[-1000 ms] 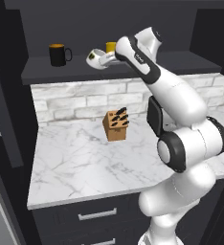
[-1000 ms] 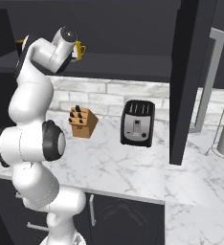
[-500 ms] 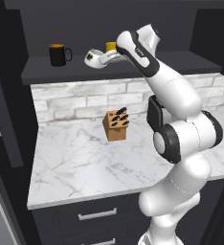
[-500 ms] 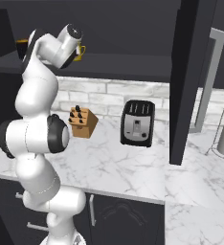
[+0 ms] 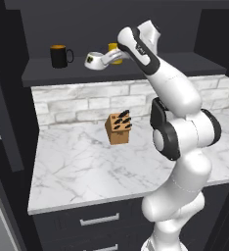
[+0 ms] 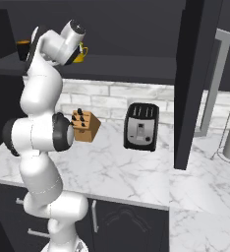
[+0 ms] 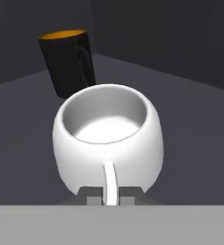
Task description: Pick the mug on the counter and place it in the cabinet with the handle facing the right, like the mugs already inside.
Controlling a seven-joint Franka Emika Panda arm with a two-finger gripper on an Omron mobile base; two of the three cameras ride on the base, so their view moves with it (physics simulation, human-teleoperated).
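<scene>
dark cabinet (image 5: 136,71) shelf over marble counter (image 5: 87,166)

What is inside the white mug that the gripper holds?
Nothing shows inside the white mug: the hand view looks into its open mouth, with a bare white bottom and wall. The near part of the inner wall is hidden behind the rim. The gripper is shut on its handle.

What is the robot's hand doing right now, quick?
Gripper: jaws shut on the handle of the white mug, holding it over the cabinet shelf.
</scene>
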